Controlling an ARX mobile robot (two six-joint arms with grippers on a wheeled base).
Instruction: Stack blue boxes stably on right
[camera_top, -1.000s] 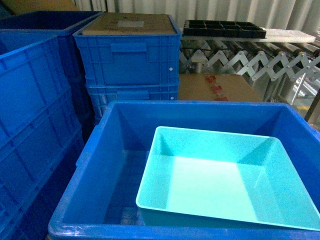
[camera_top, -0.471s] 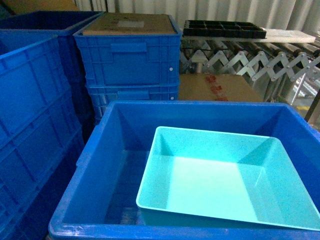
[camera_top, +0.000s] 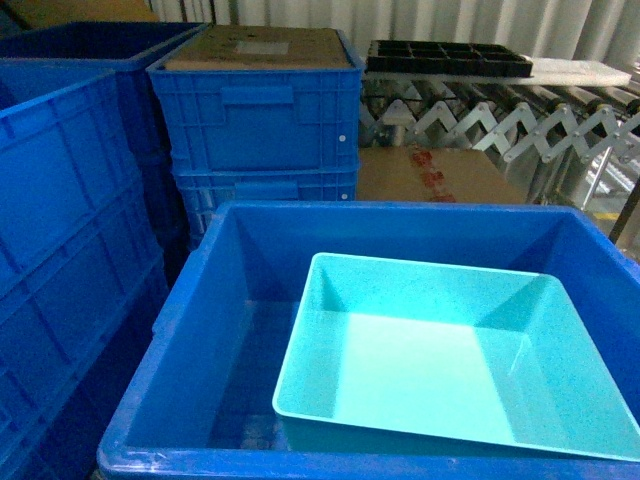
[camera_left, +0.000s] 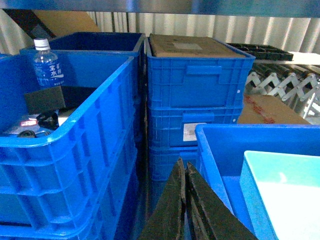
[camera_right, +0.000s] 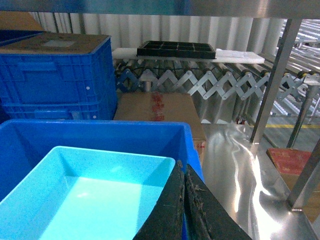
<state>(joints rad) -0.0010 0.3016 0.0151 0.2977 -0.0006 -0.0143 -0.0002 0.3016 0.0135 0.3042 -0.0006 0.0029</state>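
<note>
Straight ahead in my head view, one light turquoise tub (camera_top: 450, 360) lies inside a big dark blue bin (camera_top: 240, 300), pushed toward the bin's right side, tilted a little, its glossy floor bare. Neither of my arms shows in that view.

My left wrist camera shows what the head view misses: a water bottle (camera_left: 48, 62) standing upright in an open ribbed crate (camera_left: 90, 145) on the left, with some dark items beside it that I cannot make out. It also catches the stacked ribbed crates (camera_left: 197, 100) behind the bin, the top one covered by a cardboard sheet (camera_left: 187, 46), and only the far left corner of the turquoise tub.

My right wrist camera alone shows the shiny metal tabletop (camera_right: 235, 155) to the right of the bin, and like the head view it shows a sealed cardboard carton (camera_right: 157, 107) beneath the expandable roller conveyor (camera_right: 200, 82), which carries a black compartment tray (camera_right: 176, 49).

My left gripper (camera_left: 185, 167) hangs low just outside the bin's left wall, jaws pressed together and holding nothing. My right gripper (camera_right: 183, 167) sits at the bin's right rim, just beside the tub's far right corner, jaws likewise together and holding nothing.
</note>
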